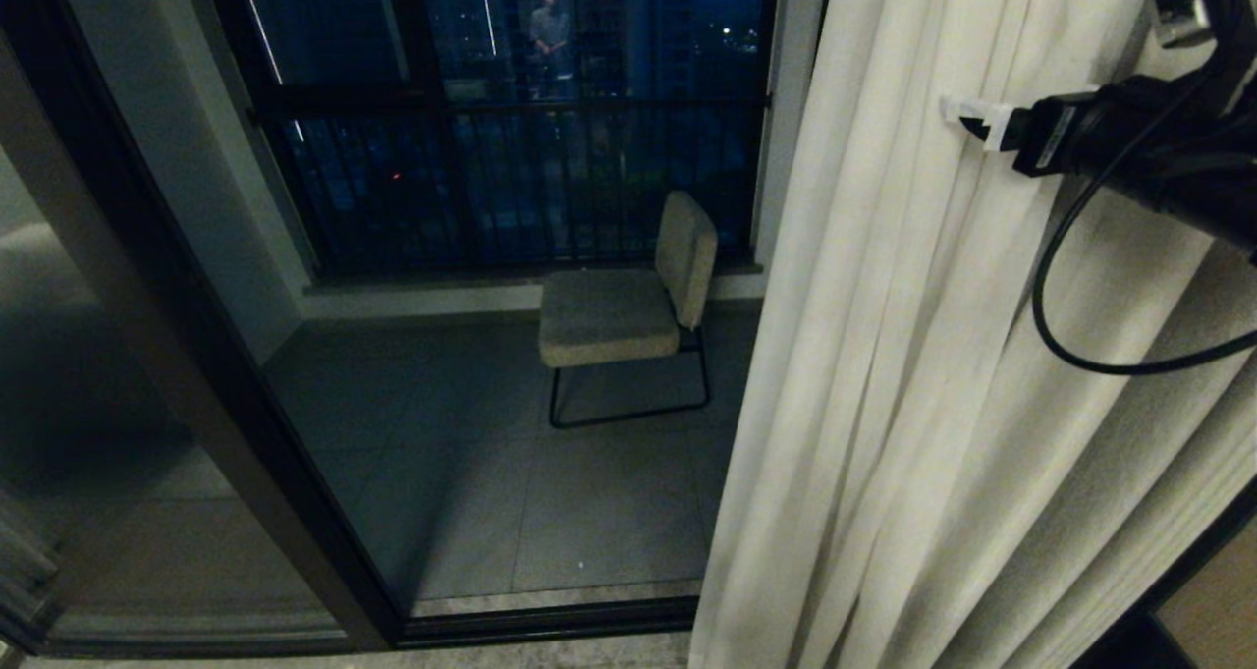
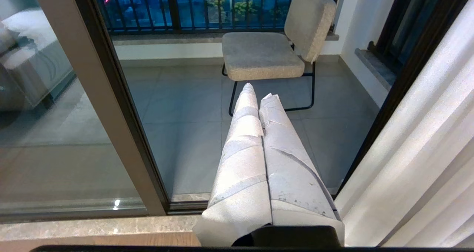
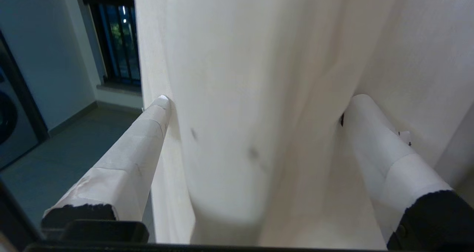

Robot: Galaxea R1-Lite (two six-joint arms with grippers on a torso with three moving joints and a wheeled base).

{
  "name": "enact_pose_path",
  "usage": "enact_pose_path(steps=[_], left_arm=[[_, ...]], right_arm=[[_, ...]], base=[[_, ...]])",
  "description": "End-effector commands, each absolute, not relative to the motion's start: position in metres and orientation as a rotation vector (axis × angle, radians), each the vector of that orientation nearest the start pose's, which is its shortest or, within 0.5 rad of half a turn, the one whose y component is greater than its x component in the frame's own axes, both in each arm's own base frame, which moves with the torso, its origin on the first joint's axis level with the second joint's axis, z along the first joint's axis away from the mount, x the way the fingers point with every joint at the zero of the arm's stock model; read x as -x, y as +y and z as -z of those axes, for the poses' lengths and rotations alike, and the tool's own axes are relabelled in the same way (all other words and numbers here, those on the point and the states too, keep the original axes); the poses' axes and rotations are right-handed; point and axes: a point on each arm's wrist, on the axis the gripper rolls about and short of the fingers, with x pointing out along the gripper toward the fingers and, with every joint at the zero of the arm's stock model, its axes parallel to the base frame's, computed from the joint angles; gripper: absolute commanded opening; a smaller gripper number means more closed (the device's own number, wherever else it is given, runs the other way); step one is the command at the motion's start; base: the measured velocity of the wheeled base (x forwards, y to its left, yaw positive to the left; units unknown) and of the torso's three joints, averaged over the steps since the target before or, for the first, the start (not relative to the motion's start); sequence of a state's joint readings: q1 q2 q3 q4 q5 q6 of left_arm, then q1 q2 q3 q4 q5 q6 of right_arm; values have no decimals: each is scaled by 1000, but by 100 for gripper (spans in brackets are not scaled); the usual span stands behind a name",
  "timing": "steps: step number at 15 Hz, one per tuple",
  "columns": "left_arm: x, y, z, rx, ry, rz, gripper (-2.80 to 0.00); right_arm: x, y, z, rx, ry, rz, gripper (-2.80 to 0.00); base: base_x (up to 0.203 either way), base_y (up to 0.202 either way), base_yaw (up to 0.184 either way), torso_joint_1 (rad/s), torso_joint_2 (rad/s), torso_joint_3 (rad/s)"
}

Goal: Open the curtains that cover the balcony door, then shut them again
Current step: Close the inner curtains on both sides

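Observation:
A cream curtain (image 1: pixel 903 355) hangs bunched in pleats on the right, and the balcony door (image 1: pixel 196 355) to its left, dark-framed glass, stands uncovered. My right gripper (image 3: pixel 261 102) is held high against the curtain (image 3: pixel 240 78) and is open. A thick fold of fabric lies between its two spread white fingers, and one fingertip (image 1: pixel 972 119) pokes out over the pleats. My left gripper (image 2: pixel 259 93) is shut on nothing, low in front of the door frame (image 2: pixel 122 107), with the curtain (image 2: pixel 426 152) beside it.
A beige padded chair (image 1: pixel 628 306) on a thin black frame stands on the tiled balcony floor beyond the open doorway. A black railing (image 1: pixel 511 178) runs along the far side. A person's figure (image 1: pixel 550 35) shows faintly above it. A black cable (image 1: pixel 1061 335) loops below my right arm.

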State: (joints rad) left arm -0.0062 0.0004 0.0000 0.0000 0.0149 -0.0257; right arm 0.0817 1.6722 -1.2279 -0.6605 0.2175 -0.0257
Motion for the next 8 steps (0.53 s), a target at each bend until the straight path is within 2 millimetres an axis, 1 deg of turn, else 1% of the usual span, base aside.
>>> enact_pose_path(steps=[1, 2, 5, 8], left_arm=[[23, 0, -75, 26, 0, -9, -280], [23, 0, -75, 26, 0, -9, -280], [23, 0, -75, 26, 0, -9, -280], [23, 0, -75, 26, 0, -9, -280]], right_arm=[[-327, 32, -309, 41, -224, -297, 0], [-328, 32, -309, 41, -233, -297, -280], [-327, 32, -309, 40, -235, -296, -280], [-318, 32, -315, 28, -249, -302, -280]], base=[[0, 0, 0, 0, 0, 0], [0, 0, 0, 0, 0, 0], [0, 0, 0, 0, 0, 0], [0, 0, 0, 0, 0, 0]])
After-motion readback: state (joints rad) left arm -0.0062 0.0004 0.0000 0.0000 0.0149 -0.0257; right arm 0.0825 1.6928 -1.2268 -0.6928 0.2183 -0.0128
